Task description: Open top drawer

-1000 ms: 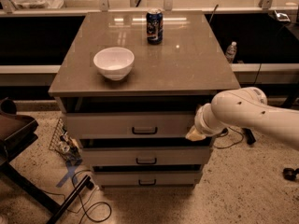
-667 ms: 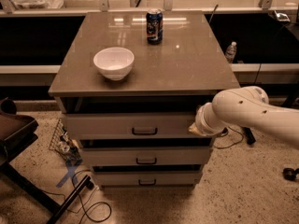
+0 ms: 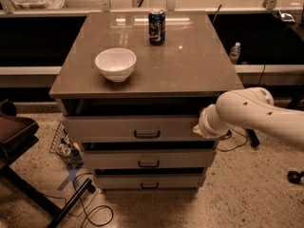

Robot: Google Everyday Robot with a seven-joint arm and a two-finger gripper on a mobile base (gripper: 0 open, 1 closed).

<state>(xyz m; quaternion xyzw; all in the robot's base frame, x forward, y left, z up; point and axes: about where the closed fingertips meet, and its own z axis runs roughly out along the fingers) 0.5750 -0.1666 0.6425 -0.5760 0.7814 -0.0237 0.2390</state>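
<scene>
The top drawer (image 3: 109, 127) is the tallest light grey front under the brown countertop (image 3: 190, 70), with a small dark bar handle (image 3: 147, 135) at its centre. A dark gap shows between its upper edge and the countertop. My white arm (image 3: 256, 115) reaches in from the right. The gripper (image 3: 198, 128) is at the right end of the top drawer's front, well to the right of the handle, mostly hidden behind the wrist.
Two shallower grey drawers (image 3: 147, 160) (image 3: 148, 182) sit below. A white bowl (image 3: 115, 63) and a blue can (image 3: 156, 27) stand on the countertop. A dark chair (image 3: 14, 137) and cables (image 3: 90, 208) lie on the floor at left. A bottle (image 3: 234, 52) stands behind at right.
The arm's end has stayed in place at the drawer's right end. The drawer front, bowl and can have not moved.
</scene>
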